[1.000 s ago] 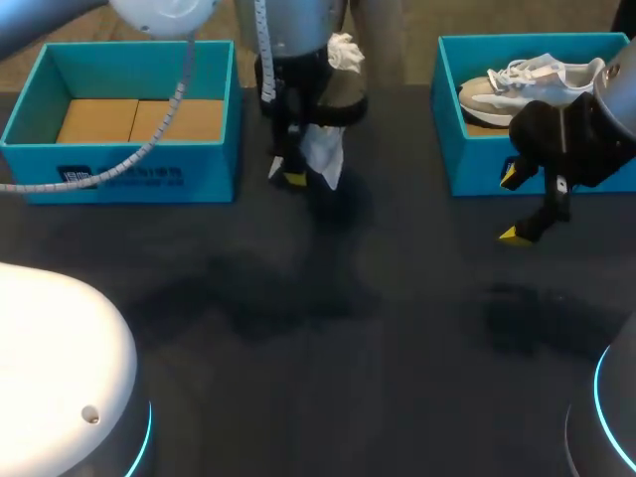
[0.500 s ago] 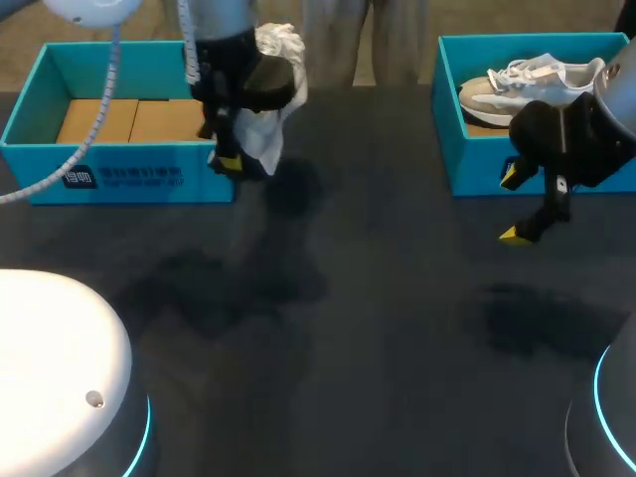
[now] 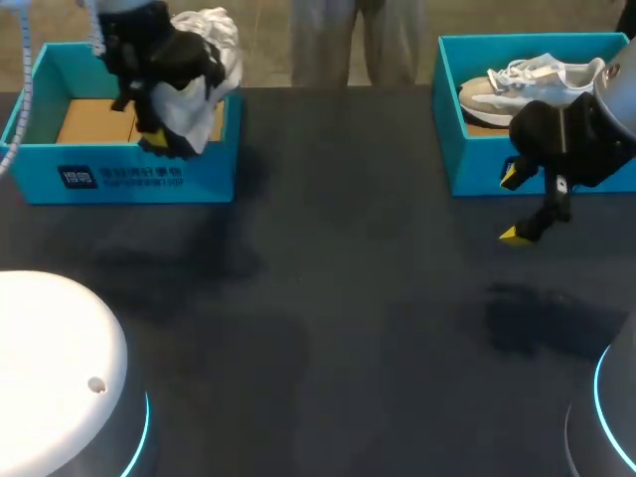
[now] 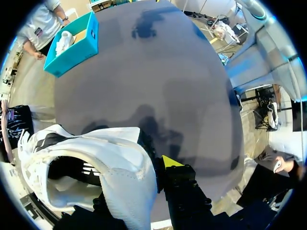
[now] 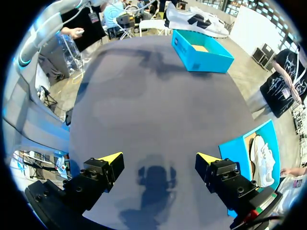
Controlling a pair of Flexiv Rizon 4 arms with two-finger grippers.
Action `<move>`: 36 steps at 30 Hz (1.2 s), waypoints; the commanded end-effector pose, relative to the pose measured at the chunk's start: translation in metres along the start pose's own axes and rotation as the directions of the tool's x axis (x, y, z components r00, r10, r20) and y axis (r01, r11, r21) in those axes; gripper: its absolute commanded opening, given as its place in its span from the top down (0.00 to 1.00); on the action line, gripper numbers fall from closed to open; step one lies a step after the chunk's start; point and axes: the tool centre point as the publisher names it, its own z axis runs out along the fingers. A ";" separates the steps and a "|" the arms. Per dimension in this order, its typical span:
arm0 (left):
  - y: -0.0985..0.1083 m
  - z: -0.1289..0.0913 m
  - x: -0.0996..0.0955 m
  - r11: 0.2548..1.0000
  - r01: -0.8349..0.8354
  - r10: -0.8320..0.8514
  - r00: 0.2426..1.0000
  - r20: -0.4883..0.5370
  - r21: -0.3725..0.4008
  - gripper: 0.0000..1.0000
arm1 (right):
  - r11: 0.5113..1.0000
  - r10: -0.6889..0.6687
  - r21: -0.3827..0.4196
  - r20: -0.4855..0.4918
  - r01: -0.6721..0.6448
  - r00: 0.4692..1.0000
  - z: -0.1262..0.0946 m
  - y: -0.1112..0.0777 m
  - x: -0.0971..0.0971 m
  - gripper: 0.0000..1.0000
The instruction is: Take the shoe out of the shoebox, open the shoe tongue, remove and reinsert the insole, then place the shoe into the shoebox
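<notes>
My left gripper is shut on a white shoe with dark side marks and holds it in the air over the front right corner of the left blue shoebox. In the left wrist view the shoe covers one finger, and only one yellow fingertip shows beside its collar. That shoebox shows a brown cardboard floor. My right gripper hangs open and empty above the table, just in front of the right blue shoebox, where a second pale shoe lies.
The dark table stretches between the two boxes. From the right wrist, the left shoebox is far ahead of the open gripper, and the right shoebox lies close beside one finger.
My left arm has carried the white shoe leftward from the table's back middle to over the left shoebox. The right arm has stayed still.
</notes>
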 end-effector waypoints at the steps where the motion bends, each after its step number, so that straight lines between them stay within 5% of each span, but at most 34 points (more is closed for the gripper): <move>1: 0.038 -0.002 -0.001 1.000 0.001 0.000 1.000 -0.011 0.025 1.00 | 1.000 0.001 0.002 0.002 -0.001 1.000 0.001 0.000 0.001 0.00; 20: 0.172 0.001 -0.003 0.998 0.054 -0.056 0.998 -0.036 -0.044 1.00 | 1.000 0.001 0.002 0.002 -0.001 1.000 0.001 0.000 0.001 0.00; 29: 0.232 0.013 -0.028 0.993 0.113 -0.114 0.993 -0.032 -0.029 1.00 | 1.000 0.001 0.002 0.002 -0.001 1.000 0.001 0.000 0.001 0.00; 36: 0.259 0.023 -0.052 0.991 0.132 -0.132 0.991 -0.017 -0.016 1.00 | 1.000 0.001 0.002 0.002 -0.001 1.000 0.001 0.000 0.001 0.00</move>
